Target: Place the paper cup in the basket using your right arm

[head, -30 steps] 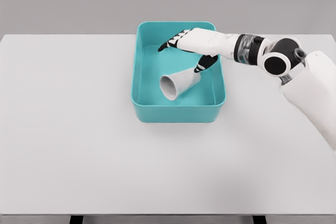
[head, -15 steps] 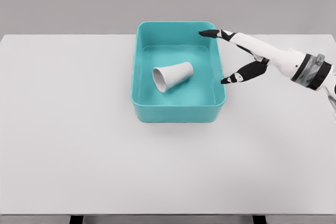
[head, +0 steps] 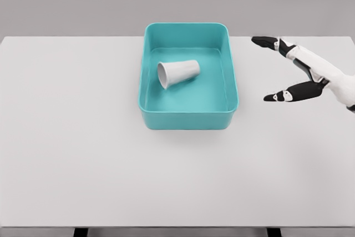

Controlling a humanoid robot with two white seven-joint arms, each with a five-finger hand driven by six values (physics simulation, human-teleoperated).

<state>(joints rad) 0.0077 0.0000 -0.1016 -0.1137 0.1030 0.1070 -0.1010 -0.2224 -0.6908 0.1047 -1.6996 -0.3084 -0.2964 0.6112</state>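
Cup (head: pixel 178 72) on its side inside the basket (head: pixel 188 120); placing looks done.
Right hand (head: pixel 304 73) hangs over the table (head: pixel 83 137), fingers spread, empty; next, likely just retreat.

Right hand (head: pixel 313 73) cut off at the picture's right edge, just behind its spread fingers (head: pixel 265 40); wrist and arm out of view. Left hand nowhere in frame. Table (head: pixel 83 154) legs cropped along the bottom edge.
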